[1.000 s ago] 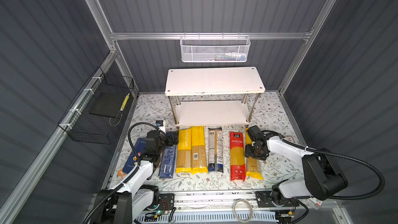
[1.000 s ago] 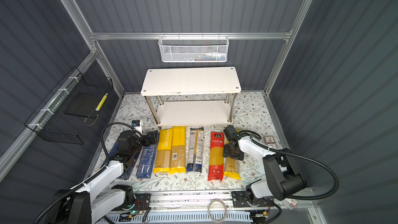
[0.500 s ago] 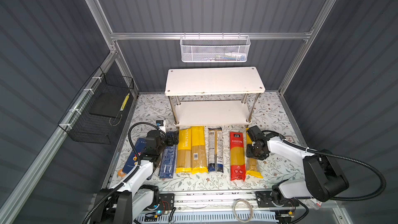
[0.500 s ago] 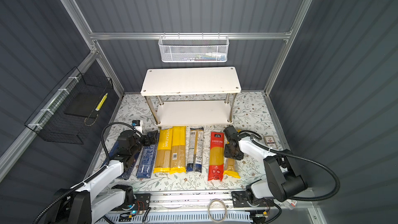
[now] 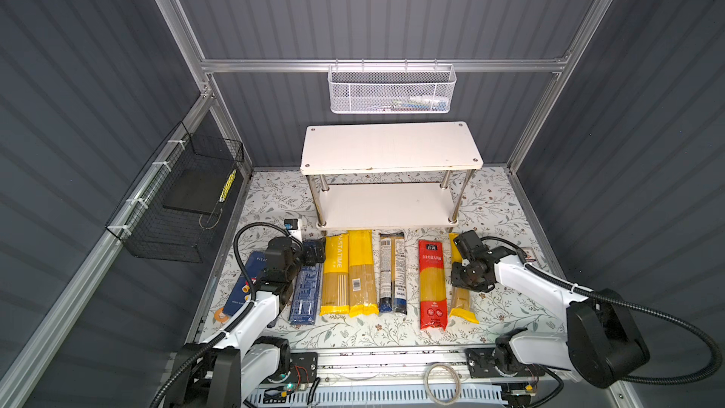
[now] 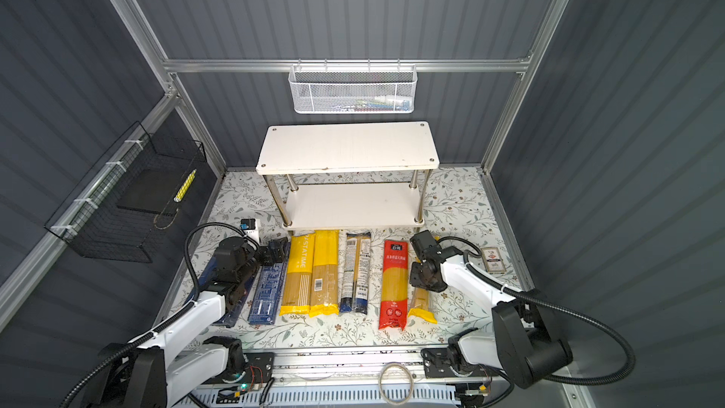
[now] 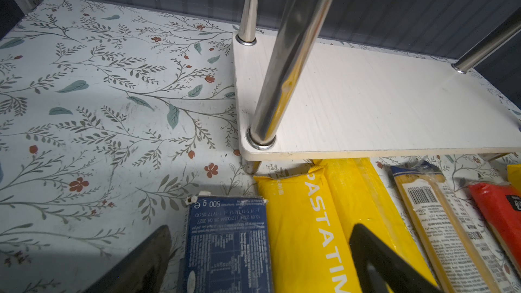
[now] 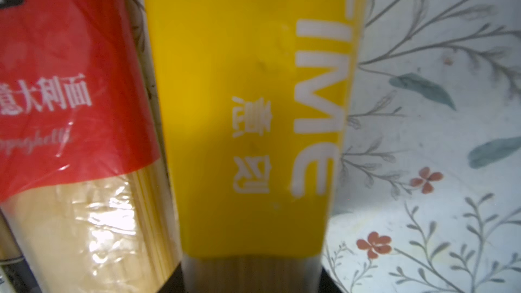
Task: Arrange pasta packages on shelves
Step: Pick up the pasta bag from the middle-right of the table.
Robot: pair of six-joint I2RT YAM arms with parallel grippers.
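Note:
The pasta packages lie in a row on the floral mat in front of the shelves (image 5: 390, 147). From the left they are a wide blue box (image 5: 245, 288), a narrow blue box (image 5: 304, 292), two yellow bags (image 5: 334, 272), a grey-and-dark-blue bag (image 5: 392, 272), a red bag (image 5: 431, 284) and a third yellow bag (image 5: 463, 304). My left gripper (image 5: 314, 251) hovers open over the far end of the narrow blue box (image 7: 225, 243). My right gripper (image 5: 461, 280) is shut across the third yellow bag (image 8: 239, 108), beside the red bag (image 8: 64, 66). Both boards of the shelves (image 7: 366, 102) are bare.
A white mesh basket (image 5: 392, 90) hangs on the back wall and a black wire basket (image 5: 184, 198) on the left wall. A small card (image 6: 493, 260) lies on the mat behind the right arm. A coiled cable (image 5: 441, 382) rests on the front rail.
The right gripper's jaws have come together on the rightmost yellow bag. The left arm and the other packages have not moved.

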